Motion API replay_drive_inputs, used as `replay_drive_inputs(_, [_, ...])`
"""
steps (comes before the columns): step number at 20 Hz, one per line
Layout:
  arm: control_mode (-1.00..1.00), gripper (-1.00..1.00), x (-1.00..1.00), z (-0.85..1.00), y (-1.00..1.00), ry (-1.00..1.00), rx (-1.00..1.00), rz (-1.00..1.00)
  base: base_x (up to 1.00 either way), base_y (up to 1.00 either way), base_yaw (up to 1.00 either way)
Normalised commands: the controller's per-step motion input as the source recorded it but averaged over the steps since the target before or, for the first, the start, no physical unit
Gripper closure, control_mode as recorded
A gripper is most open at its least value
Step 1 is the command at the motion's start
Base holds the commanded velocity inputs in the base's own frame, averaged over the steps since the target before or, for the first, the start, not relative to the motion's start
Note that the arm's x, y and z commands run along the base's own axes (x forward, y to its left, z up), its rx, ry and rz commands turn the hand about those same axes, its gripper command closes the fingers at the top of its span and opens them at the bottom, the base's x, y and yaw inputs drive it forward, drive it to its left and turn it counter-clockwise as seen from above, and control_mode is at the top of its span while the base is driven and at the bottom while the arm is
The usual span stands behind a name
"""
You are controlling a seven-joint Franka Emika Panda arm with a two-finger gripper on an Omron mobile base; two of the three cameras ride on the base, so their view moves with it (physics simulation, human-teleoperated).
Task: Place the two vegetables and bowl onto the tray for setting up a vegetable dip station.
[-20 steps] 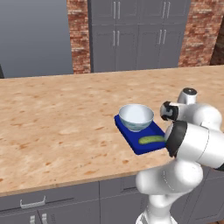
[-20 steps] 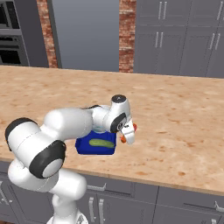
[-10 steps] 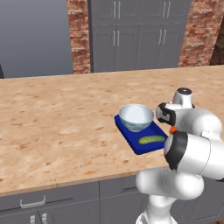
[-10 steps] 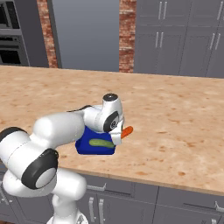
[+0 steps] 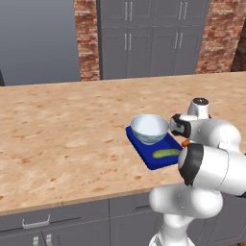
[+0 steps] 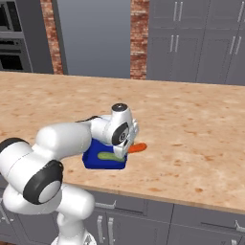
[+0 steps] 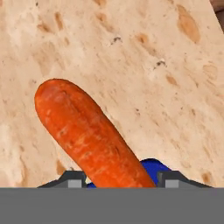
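Item, carrot [image 7: 89,140] — pinched in my pincer [image 7: 119,178] just off the right edge of the tray [image 5: 144,154], above the desk [image 5: 62,129]: I should carry it over the rim and lower it beside the cucumber [image 5: 166,153] — clear of the bowl [image 5: 149,128] — before I let go.

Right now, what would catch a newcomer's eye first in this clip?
The orange carrot, lying between the end effector's fingertips in the hand view and poking out past the white arm by the tray's corner in the right base view. Next, the deep-blue tray near the counter's front edge, holding the pale bowl and a green cucumber.
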Motion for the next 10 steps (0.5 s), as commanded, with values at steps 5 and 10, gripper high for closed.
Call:
replay_drive_inputs(5, [-1.0,1.0,-0.02,0.05,0.09,-0.02,0.03,-0.02,0.0,0.0,0.0])
replay_drive_inputs(10, [-1.0,1.0,-0.08,-0.01,0.64,-0.02,-0.01,-0.13,0.0,0.0,0.0])
